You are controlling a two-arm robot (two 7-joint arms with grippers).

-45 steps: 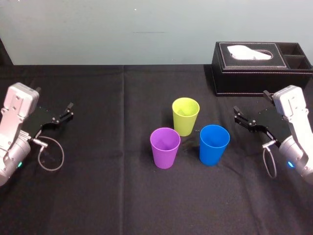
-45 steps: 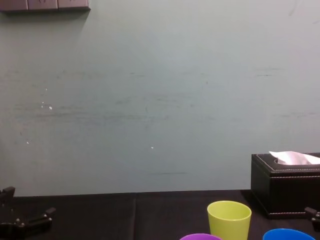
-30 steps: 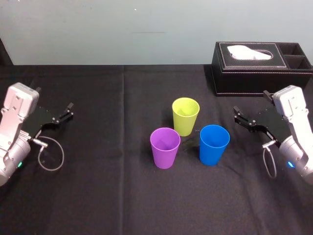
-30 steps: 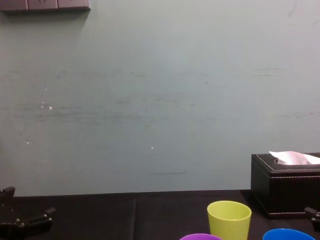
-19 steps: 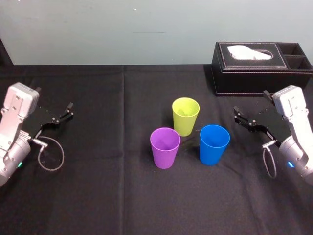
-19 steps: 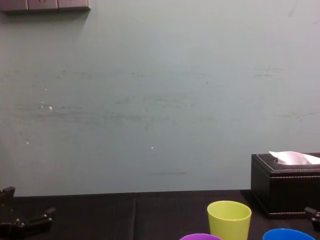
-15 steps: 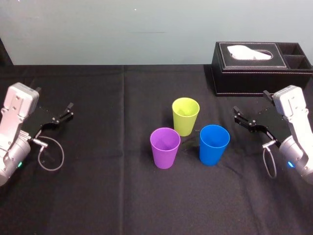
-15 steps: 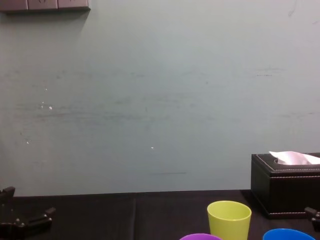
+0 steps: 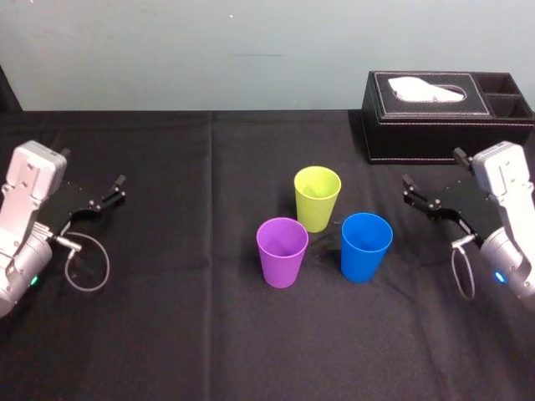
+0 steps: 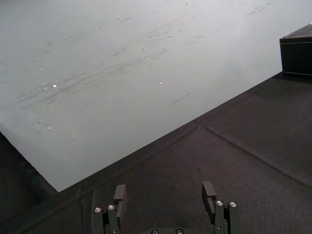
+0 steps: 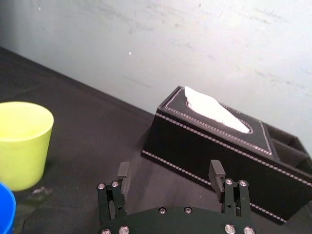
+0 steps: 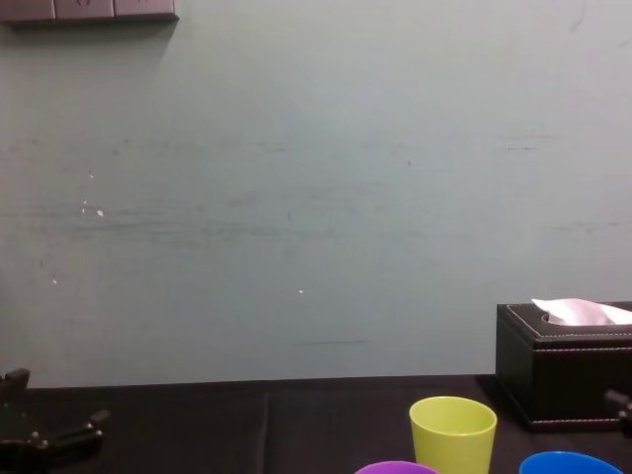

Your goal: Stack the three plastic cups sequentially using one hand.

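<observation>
– Cups first: where do they stand?
– All three are upright and separate, mouths up, around the middle of the table [image 9: 167, 334], a little toward its right edge. The lime cup [image 9: 318, 198] is nearest the far edge. The purple cup [image 9: 282, 252] and the blue cup [image 9: 366, 246] stand in front of it, with blue on the right-edge side. Lime and purple look just apart, though from the head view I can't be sure they don't touch.
– So nothing is stacked?
– Not yet. I judge the step in hand to be the first reach.
– Which arm?
– The right gripper [image 9: 430, 207] is nearer. It is by the right edge, in front of the tissue box [image 9: 443, 117] at the far right corner, and near the blue cup but apart from it. Its wrist view shows the fingers spread wide, holding and touching nothing. The left gripper [image 9: 99, 200] sits by the left edge, well apart from the cups, likewise spread and empty.
– How to do it well?
– Approach the blue cup from its open side and close gently across the wall below the rim, since thin plastic likely flexes. Lift straight up, clear of the neighbours, and centre it upright over the next mouth. Then lower it until the taper seats. Light cups probably tip at a nudge.
</observation>
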